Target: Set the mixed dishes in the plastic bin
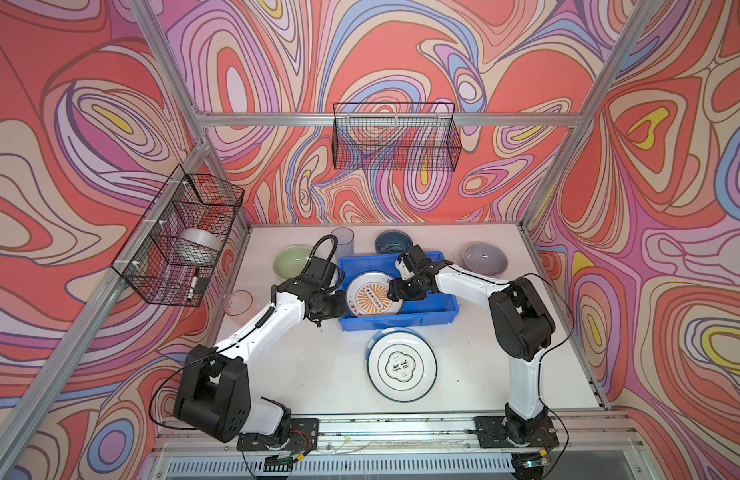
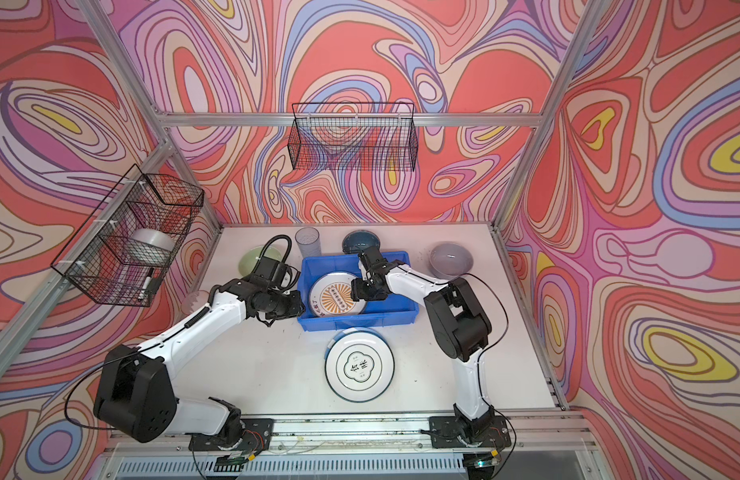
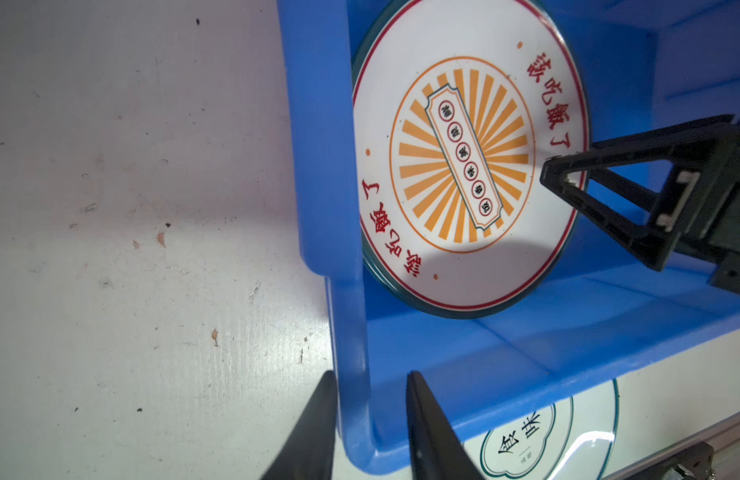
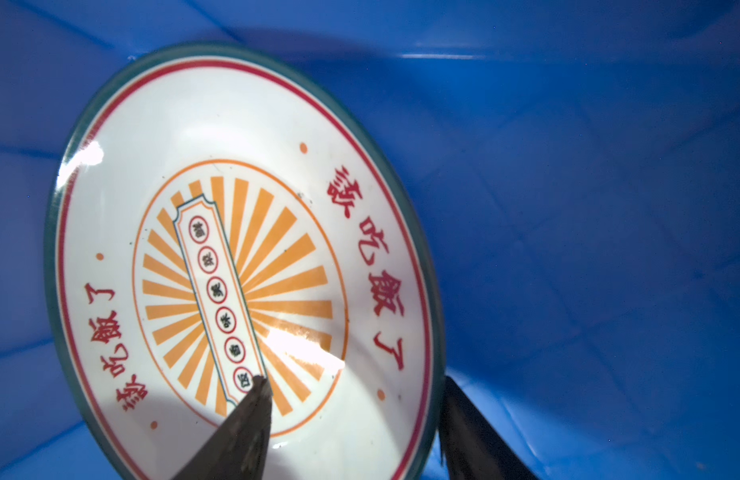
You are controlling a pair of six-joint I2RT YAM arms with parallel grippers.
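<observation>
The blue plastic bin (image 1: 401,321) (image 2: 360,321) holds an orange-rayed plate (image 1: 370,300) (image 4: 218,249), tilted against its left wall. My right gripper (image 1: 395,293) (image 4: 355,379) is open, jaws astride the plate's rim, one finger over its face. My left gripper (image 1: 342,304) (image 3: 371,372) is open astride the bin's left wall (image 3: 353,332), with a gap at the inner finger. On the table stand a green-rimmed plate (image 1: 402,368) over a striped one, a pale green bowl (image 1: 291,262), bluish tumbler (image 1: 343,241), dark blue bowl (image 1: 393,243), lavender bowl (image 1: 484,259) and pink tumbler (image 1: 238,305).
A black wire basket (image 1: 395,137) hangs on the back wall. Another one (image 1: 152,286) on the left wall holds a white bowl and a marker. Aluminium frame posts border the white table (image 1: 310,374).
</observation>
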